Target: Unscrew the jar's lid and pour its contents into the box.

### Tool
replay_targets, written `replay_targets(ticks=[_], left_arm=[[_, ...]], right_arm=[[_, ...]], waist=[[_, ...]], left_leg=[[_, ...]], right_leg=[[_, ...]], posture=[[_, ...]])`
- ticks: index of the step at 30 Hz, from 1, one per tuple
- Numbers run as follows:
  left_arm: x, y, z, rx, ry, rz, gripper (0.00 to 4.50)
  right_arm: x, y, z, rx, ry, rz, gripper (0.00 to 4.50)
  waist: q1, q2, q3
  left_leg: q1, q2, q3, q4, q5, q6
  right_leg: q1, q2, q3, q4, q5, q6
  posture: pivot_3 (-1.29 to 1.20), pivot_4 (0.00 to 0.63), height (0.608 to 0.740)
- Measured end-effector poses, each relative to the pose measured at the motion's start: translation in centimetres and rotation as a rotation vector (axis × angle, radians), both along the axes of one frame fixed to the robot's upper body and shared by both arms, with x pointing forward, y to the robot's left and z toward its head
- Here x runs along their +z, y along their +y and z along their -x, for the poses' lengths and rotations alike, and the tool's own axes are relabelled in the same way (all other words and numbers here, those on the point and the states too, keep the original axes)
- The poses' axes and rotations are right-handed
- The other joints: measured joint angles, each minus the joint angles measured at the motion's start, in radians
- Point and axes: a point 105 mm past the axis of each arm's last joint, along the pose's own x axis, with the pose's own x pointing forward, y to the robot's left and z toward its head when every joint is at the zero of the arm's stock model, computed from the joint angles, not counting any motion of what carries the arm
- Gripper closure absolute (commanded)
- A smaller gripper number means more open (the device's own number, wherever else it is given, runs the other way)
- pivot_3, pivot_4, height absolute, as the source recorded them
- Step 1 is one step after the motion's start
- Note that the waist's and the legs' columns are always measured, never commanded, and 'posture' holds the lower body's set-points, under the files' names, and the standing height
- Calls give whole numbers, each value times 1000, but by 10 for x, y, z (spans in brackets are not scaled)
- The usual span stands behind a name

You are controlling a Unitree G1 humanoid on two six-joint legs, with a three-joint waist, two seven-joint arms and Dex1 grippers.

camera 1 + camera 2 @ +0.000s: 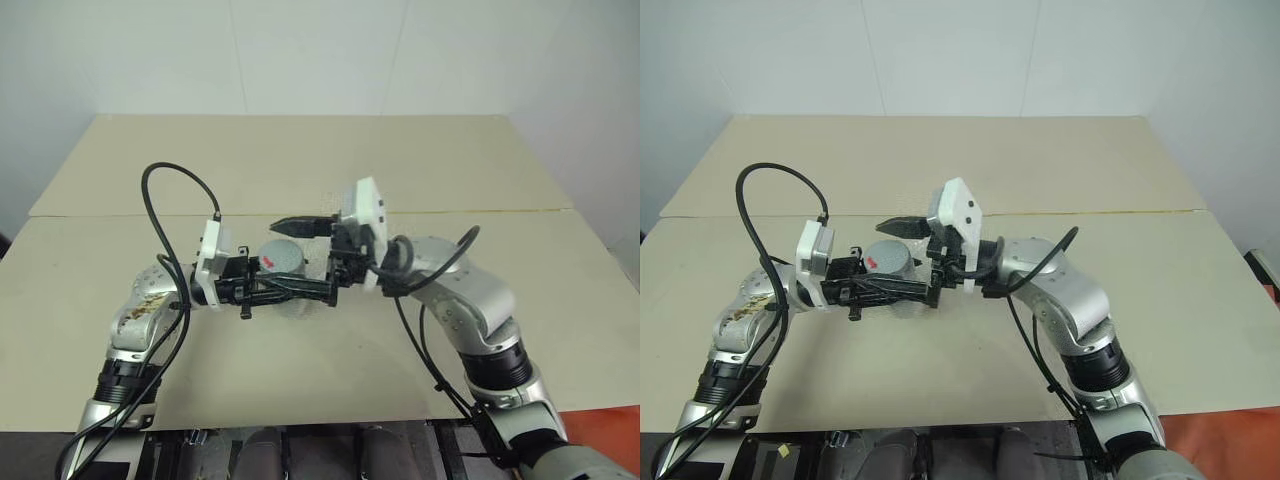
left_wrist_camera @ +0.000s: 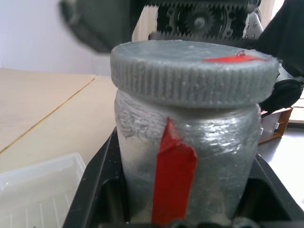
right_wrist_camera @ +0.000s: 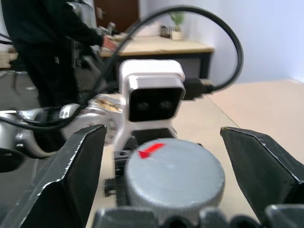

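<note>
A small silvery-grey jar (image 2: 190, 156) with a round ribbed grey lid (image 3: 175, 176) is clamped by the left gripper (image 1: 300, 290); the right gripper (image 3: 171, 180) is spread wide around the lid, untouching.

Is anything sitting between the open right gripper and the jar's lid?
Nothing visible. The lid sits bare between the right gripper's spread fingers, which stand clear on either side; the left gripper holds the jar lower down.
</note>
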Motion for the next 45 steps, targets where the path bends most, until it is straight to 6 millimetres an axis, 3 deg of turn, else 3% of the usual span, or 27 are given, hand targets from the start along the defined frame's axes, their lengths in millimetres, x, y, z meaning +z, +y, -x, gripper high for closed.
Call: replay_targets(ticks=[7, 16, 37, 45], left_arm=[[0, 0, -1, 10, 2, -3, 2560], [-1, 1, -2, 17, 5, -11, 2560], [1, 10, -6, 51, 3, -29, 2560], [2, 11, -4, 39, -2, -28, 2560]], right_arm=[[-6, 11, -12, -80, 0, 35, 59], [-8, 10, -13, -89, -1, 53, 59], [-5, -27, -9, -132, -6, 60, 59], [-2, -50, -22, -237, -3, 46, 59]], waist=[[0, 0, 0], [0, 0, 0], [0, 0, 0], [0, 0, 0]], left_leg=[[0, 0, 0, 0, 1, -2], [0, 0, 0, 0, 1, -2], [0, 0, 0, 0, 0, 0], [0, 0, 0, 0, 0, 0]], right_leg=[[0, 0, 0, 0, 0, 0], [0, 0, 0, 0, 0, 0], [0, 0, 0, -1, 0, 0], [0, 0, 0, -1, 0, 0]], posture=[[0, 150, 740], [0, 150, 740], [0, 150, 740], [0, 150, 740]])
